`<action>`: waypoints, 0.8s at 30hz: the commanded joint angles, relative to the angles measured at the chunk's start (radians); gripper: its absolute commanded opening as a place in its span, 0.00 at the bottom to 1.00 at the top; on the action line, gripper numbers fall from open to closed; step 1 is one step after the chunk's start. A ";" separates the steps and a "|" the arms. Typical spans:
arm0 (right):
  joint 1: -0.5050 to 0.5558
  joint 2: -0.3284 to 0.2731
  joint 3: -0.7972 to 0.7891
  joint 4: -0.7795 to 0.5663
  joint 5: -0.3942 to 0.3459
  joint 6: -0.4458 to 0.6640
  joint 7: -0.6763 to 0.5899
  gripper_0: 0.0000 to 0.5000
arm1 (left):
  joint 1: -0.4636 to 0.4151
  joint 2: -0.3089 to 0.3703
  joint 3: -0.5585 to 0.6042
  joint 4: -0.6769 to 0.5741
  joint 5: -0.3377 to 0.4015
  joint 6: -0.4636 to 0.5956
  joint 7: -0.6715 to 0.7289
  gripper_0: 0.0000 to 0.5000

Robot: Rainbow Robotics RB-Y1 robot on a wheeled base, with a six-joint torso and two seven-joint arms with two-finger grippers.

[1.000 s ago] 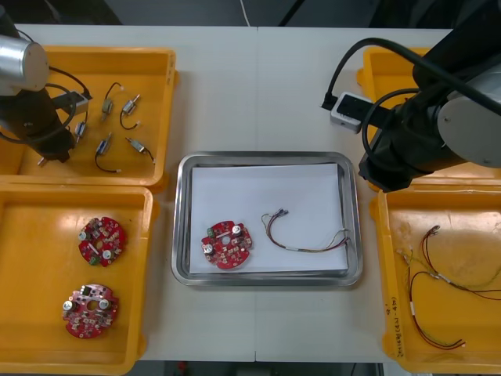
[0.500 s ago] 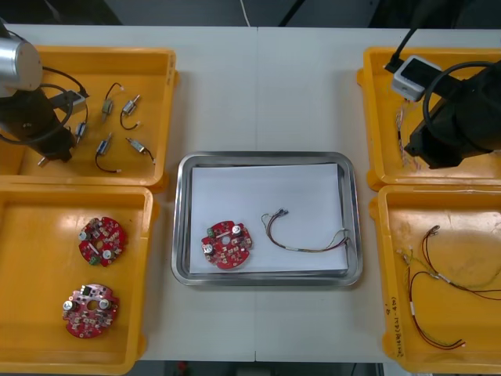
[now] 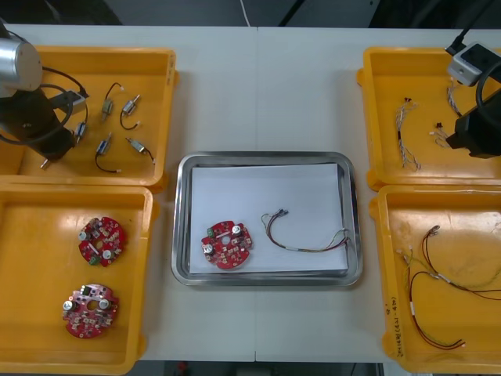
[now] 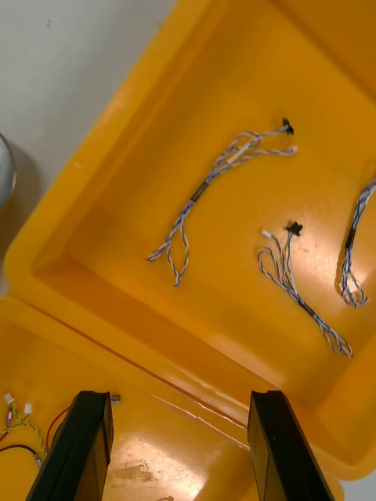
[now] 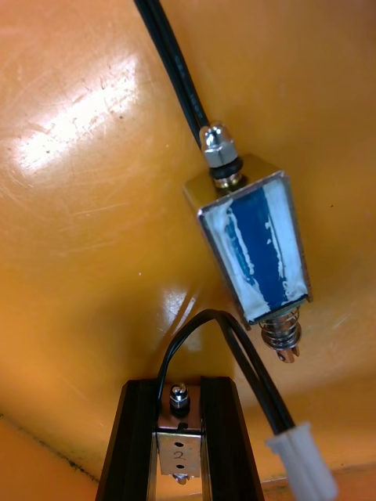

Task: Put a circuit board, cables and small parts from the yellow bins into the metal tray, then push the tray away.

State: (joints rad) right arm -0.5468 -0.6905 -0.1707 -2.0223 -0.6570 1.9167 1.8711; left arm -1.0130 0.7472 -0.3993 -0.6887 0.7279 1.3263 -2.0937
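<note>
Left wrist view shows the left gripper [image 5: 178, 395] low in the far yellow bin [image 3: 160, 66] on the left side, its fingers closed narrowly on a small metal part [image 5: 178, 446]. I judge this hold as thin: the part can slip or turn when lifted. A black lead [image 5: 249, 376] loops from it close to a blue-labelled part [image 5: 252, 250] and may catch there and drag it. The arm points steeply down. The right gripper [image 4: 178, 403] hangs over the far right bin [image 4: 94, 180], fingers wide apart and empty, above twisted blue and white cables [image 4: 215, 176]. The metal tray [image 3: 266, 157] already holds a circuit board [image 3: 227, 245] and a cable [image 3: 301, 247]
</note>
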 commanded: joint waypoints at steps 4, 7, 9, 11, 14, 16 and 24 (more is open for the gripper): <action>-0.002 -0.034 -0.047 0.097 0.073 0.003 -0.026 1.00 | -0.022 0.024 0.007 -0.055 0.001 0.050 -0.135 0.00; -0.012 -0.034 -0.047 0.129 0.096 0.003 -0.026 1.00 | -0.024 0.034 0.030 -0.088 0.001 0.093 -0.124 0.00; -0.030 -0.034 -0.047 0.165 0.106 0.003 -0.027 1.00 | -0.022 0.043 0.054 -0.109 0.001 0.123 -0.114 0.00; -0.062 -0.034 -0.047 0.212 0.112 0.003 -0.029 1.00 | -0.024 0.049 0.082 -0.135 -0.001 0.160 -0.103 0.00; -0.094 -0.034 -0.049 0.264 0.116 -0.004 -0.026 1.00 | -0.024 0.054 0.105 -0.176 -0.013 0.199 -0.086 0.00; -0.111 -0.034 -0.050 0.298 0.120 -0.016 -0.021 1.00 | -0.022 0.060 0.109 -0.218 -0.016 0.234 -0.028 0.00; -0.122 -0.034 -0.066 0.376 0.162 -0.091 -0.021 1.00 | -0.021 0.060 0.109 -0.408 -0.010 0.387 0.164 0.00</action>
State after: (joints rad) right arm -0.6263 -0.6906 -0.1963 -1.6660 -0.5131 1.8517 1.8708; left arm -1.0129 0.7571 -0.3072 -1.0244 0.7177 1.6684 -2.0920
